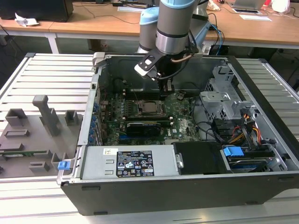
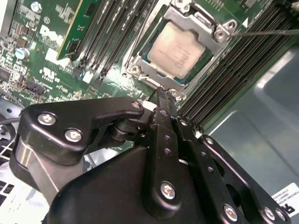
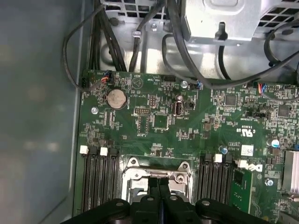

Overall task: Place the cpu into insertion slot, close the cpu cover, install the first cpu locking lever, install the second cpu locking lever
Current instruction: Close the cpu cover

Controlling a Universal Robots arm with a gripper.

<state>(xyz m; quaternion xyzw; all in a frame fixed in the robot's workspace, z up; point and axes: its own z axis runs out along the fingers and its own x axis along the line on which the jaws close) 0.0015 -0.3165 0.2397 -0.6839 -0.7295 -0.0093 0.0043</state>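
In the exterior view your gripper (image 1: 167, 87) hangs tip-down inside the open computer case (image 1: 187, 191), near the insertion slot (image 1: 139, 112) where the cpu (image 1: 150, 108) lies flat. Its fingers look pinched together with nothing between them. A descent that drifts even a little could land the tip on bare board instead of the socket hardware, so watch the line. In the second wrist view the cpu (image 2: 176, 49) sits in the slot with the cpu cover (image 2: 204, 65) lying down around it, the metal top showing through the window. The gripper (image 2: 161, 93) has its fingers shut into one narrow blade, holding nothing, and it is at the cover's near edge — touching or just short, you cannot tell. A thin metal rod (image 2: 266, 32) runs out from the socket corner over the memory slots (image 2: 233, 74), and it reads as a locking lever not latched down. If the blade slips off so thin a rod, it may scrape the cover or strike those slots. In the first wrist view the gripper (image 3: 158, 183) meets the cpu cover (image 3: 135, 173) low on the motherboard (image 3: 159, 121) — push off-centre there and the cover may lift, shifting the chip on its pins.
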